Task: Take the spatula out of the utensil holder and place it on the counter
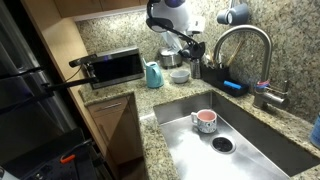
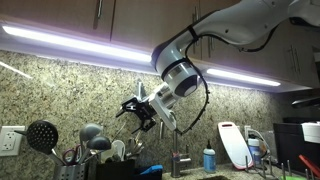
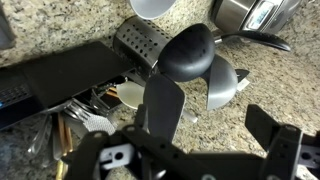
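Note:
In the wrist view the dark perforated utensil holder (image 3: 138, 40) stands on the speckled granite counter (image 3: 215, 125). Several utensils stick out of it. One is a dark rounded head (image 3: 190, 52). Beside it is the dark flat head of the spatula (image 3: 222, 88). My gripper (image 3: 215, 128) is open and empty. Its two dark fingers hang above the counter just in front of the holder and touch nothing. In both exterior views the gripper (image 1: 186, 45) (image 2: 140, 110) hovers over the utensils at the back of the counter.
A black sink caddy (image 3: 55, 75) with cutlery lies next to the holder. A steel pot (image 1: 168, 60), a teal jug (image 1: 153, 73) and a toaster oven (image 1: 115, 67) stand nearby. The faucet (image 1: 240, 45) rises over the steel sink (image 1: 250, 140), which holds a pink cup (image 1: 204, 120).

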You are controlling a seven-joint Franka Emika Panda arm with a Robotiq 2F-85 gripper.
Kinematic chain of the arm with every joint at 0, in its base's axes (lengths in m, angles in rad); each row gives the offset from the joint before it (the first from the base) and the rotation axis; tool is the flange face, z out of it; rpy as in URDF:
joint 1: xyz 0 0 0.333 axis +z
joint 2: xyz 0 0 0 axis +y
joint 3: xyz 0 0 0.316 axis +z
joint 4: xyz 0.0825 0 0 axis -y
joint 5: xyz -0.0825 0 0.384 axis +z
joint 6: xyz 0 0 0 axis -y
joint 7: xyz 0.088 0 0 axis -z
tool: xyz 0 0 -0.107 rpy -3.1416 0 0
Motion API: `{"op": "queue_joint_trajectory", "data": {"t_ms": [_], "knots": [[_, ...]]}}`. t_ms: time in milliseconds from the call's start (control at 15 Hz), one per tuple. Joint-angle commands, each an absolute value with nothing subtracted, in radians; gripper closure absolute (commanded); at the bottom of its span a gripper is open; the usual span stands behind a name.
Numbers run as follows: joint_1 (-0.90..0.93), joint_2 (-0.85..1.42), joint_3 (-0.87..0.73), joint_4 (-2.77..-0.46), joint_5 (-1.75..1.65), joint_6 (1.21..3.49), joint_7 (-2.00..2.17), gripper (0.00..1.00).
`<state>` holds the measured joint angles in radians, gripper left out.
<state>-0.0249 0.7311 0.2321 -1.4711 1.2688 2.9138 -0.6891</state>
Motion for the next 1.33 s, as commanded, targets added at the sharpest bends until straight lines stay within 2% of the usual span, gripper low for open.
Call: {"op": "queue_joint_trajectory", "data": {"t_ms": [0,600,1267], "knots": [[0.012,0.751,0.194,-1.436,1.227,2.941,-0.599,0.00],[0.002,0.752,0.197,-1.450,1.222,2.915,-0.610,0.00],[0.048,0.858,0.192,-1.350,1.226,3.074,-0.615,0.00]]}}
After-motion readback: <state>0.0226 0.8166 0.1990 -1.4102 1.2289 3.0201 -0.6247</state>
